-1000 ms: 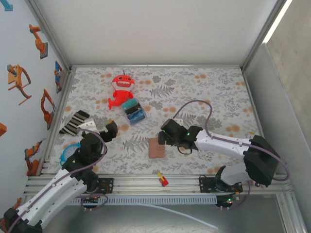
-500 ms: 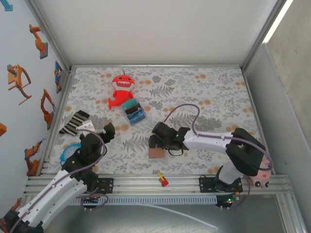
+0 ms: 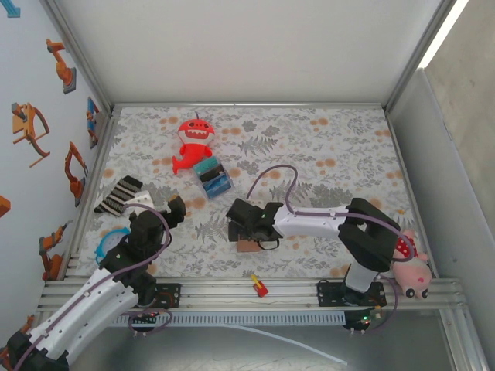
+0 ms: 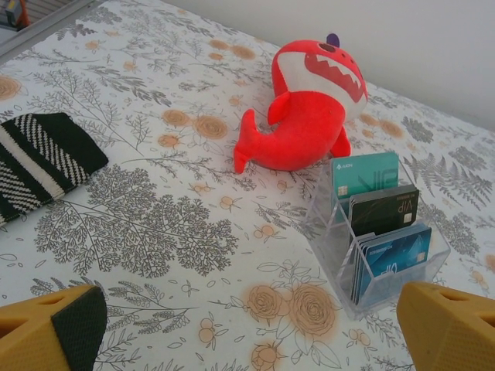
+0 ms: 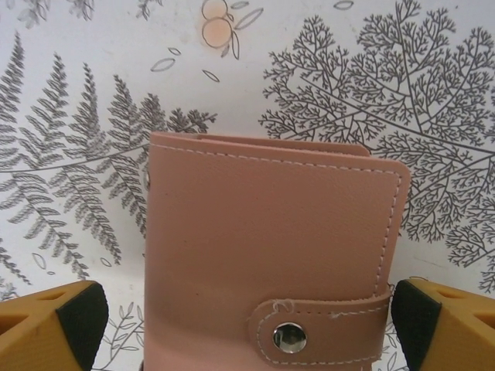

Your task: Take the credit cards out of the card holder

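Observation:
The card holder (image 3: 249, 245) is a tan-brown leather wallet lying flat on the floral mat, folded shut. In the right wrist view the card holder (image 5: 271, 255) has a strap and a metal snap (image 5: 289, 338) fastened across its near edge. The credit cards are in the clear stand by the shark plush. My right gripper (image 3: 240, 226) hangs low over it, open, and in the wrist view the right gripper (image 5: 247, 328) has one yellow finger on each side of the wallet without pressing it. My left gripper (image 3: 161, 207) is open and empty over the mat at the left; the left wrist view shows the left gripper (image 4: 251, 328) with the striped sock, the shark plush and the clear stand ahead of it.
A red shark plush (image 3: 193, 143) (image 4: 309, 108) sits at the back, a clear stand of blue and teal cards (image 3: 212, 176) (image 4: 379, 232) just in front of it. A striped sock (image 3: 117, 193), a blue ring (image 3: 108, 241), a small red-yellow item (image 3: 258, 286) and a pink plush (image 3: 410, 267) lie around.
My right arm swung left, carrying its open gripper from right of the card holder to directly over it. The left arm stayed almost still.

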Motion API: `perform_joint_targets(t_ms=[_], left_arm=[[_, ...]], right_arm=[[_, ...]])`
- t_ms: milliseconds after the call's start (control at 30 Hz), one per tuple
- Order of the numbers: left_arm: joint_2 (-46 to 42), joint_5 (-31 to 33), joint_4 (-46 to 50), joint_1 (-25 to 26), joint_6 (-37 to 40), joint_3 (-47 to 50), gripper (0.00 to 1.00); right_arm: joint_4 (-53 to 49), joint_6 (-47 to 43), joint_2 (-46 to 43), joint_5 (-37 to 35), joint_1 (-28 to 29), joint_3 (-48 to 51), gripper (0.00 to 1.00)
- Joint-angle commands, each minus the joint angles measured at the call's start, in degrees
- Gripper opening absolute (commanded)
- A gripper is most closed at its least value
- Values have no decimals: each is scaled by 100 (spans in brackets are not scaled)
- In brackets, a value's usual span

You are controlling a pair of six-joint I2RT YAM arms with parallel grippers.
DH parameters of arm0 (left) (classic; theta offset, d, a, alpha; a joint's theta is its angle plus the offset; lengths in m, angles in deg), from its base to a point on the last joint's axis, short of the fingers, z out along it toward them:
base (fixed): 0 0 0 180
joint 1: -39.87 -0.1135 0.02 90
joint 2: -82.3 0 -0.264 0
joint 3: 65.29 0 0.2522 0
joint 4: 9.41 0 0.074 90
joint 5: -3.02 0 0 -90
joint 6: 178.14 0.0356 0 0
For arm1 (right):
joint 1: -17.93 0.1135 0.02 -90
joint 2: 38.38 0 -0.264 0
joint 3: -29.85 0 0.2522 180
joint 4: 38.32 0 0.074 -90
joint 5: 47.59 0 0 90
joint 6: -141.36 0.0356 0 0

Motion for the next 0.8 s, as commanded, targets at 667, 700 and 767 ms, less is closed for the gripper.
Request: perform_joint_targets(t_ms=[667,700,767], left_arm=[[405,-100,-7,-90,-166,-276,97],[417,-99,32,-110,-218,-312,97],[483,-115,162,-144,-330,-410,97]], right_arm=[[-491,96,441,-354,318,-240,80],[-490,76,378,-431,316,-207,79],[-466,-18,268,-593,317,-139,73]])
